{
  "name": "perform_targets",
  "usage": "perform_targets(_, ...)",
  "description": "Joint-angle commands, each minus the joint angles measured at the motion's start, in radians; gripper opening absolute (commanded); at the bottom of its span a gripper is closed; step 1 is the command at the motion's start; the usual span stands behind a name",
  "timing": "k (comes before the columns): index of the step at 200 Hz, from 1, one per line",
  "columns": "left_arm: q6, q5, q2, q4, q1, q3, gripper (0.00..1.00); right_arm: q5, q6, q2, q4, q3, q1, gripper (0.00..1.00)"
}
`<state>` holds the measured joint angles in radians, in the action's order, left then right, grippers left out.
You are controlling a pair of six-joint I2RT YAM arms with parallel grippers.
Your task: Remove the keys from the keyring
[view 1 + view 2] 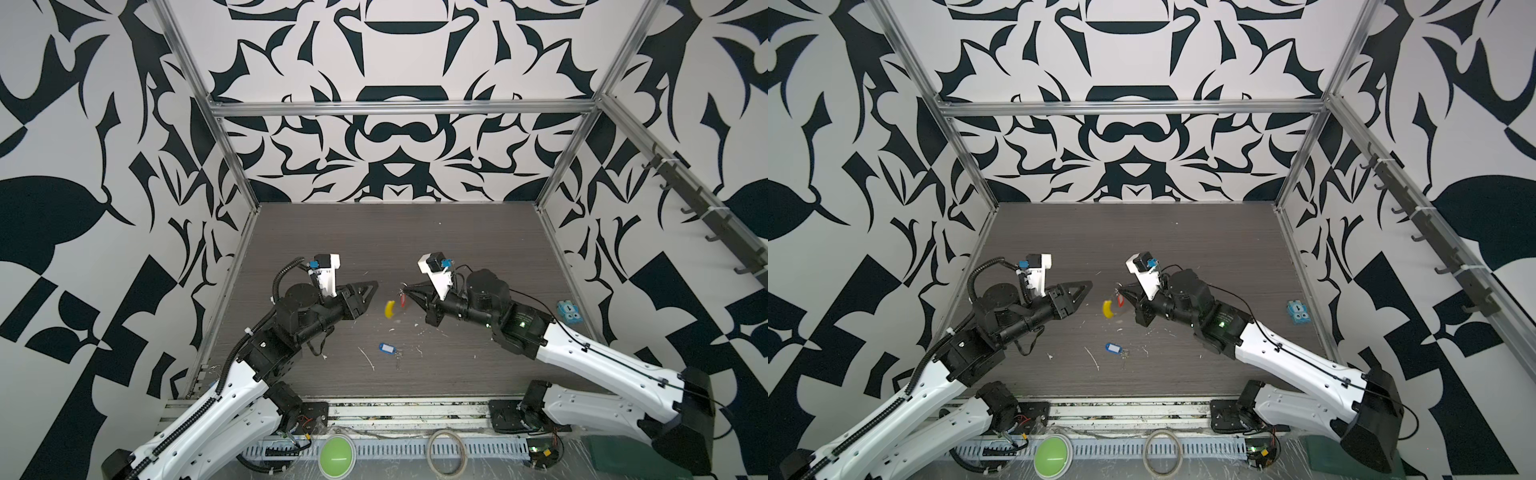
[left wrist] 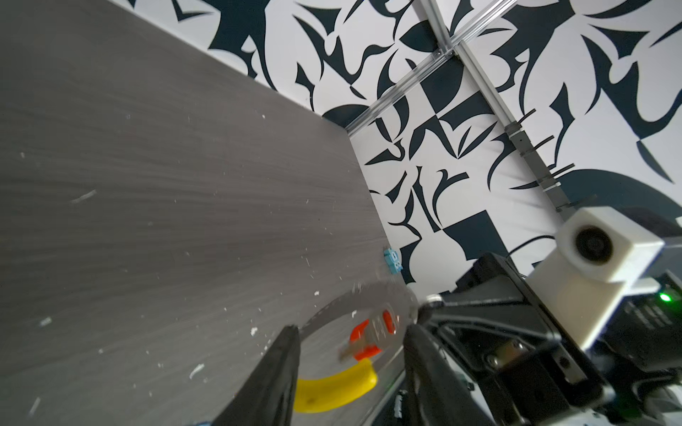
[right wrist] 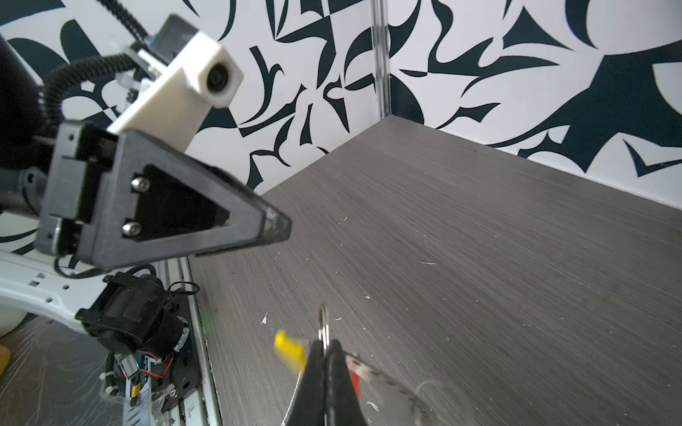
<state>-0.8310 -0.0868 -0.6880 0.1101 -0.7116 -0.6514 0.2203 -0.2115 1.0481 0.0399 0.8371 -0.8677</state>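
My right gripper [image 3: 324, 343] is shut on a small silver ring [image 3: 324, 324] that sticks up past its tips. The red tag [image 3: 355, 381] of one bunch of keys hangs beside the jaws. The keyring's yellow sleeve [image 1: 390, 309] hangs blurred just below and left of my right gripper [image 1: 404, 287], with the red tag [image 1: 402, 300] beside it. My left gripper [image 2: 352, 330] is open. Beyond its jaws are the red tag [image 2: 369, 335], the yellow sleeve [image 2: 332, 391] and a blurred arc of the keyring [image 2: 328, 308]. The blue-tagged keys [image 1: 386, 347] lie on the table nearer the front.
A small blue block [image 1: 568, 311] sits by the right wall. At the front edge are a green dome button [image 1: 336, 455] and a plain beige hoop [image 1: 446, 451]. White scraps [image 1: 366, 358] are scattered on the grey table [image 1: 457, 249]. Metal frame posts stand at the table's corners.
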Motion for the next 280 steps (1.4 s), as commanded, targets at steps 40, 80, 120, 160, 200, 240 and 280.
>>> perform_targets(40,0.190,-0.119,0.058,0.115,0.003,-0.027,0.65,0.208,0.028,-0.027,-0.027,0.078,0.077,0.00)
perform_targets(80,0.353,-0.249,-0.014,0.120,0.003,-0.107,0.68,0.292,0.074,-0.036,-0.108,0.092,0.093,0.00)
perform_targets(120,0.418,-0.407,-0.080,0.111,0.004,-0.160,0.68,0.400,0.091,-0.031,-0.129,0.092,0.095,0.00)
perform_targets(160,0.432,-0.517,-0.083,0.090,0.004,-0.170,0.61,0.532,0.091,-0.022,-0.114,0.095,0.095,0.00)
perform_targets(200,0.447,-0.539,-0.115,0.128,0.004,-0.196,0.45,0.598,0.072,-0.003,-0.086,0.111,0.094,0.00)
perform_targets(240,0.457,-0.535,-0.111,0.122,0.004,-0.193,0.30,0.598,0.041,0.004,-0.065,0.120,0.095,0.00)
perform_targets(280,0.465,-0.549,-0.102,0.104,0.004,-0.185,0.22,0.600,0.026,0.013,-0.052,0.123,0.095,0.00)
